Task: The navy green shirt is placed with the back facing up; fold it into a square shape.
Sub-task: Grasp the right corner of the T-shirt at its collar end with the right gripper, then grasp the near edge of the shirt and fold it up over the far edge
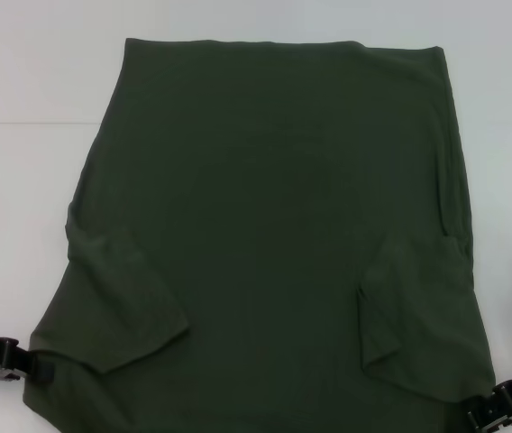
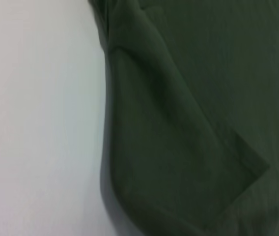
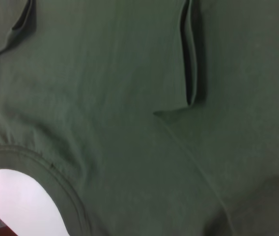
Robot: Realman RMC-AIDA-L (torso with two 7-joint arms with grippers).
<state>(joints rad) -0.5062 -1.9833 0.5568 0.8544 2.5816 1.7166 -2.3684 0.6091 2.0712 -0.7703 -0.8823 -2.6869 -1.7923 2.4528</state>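
Shirt lay flat on the white table, both sleeves folded inward.
Left gripper and right gripper sat at its near corners; finger state could not be told.

The large dark olive-green soft cloth short-sleeved shirt is lying matt and fine-knit, taking no shine, with a few soft creases along its folded-in sleeves. At its neck opening a stitched ribbed collar band is showing a slightly raised texture. The smooth white tabletop under it is looking flat with a faint sheen. At eight o'clock the black hard-plastic left gripper is glinting slightly; at four o'clock the black right gripper is looking alike.
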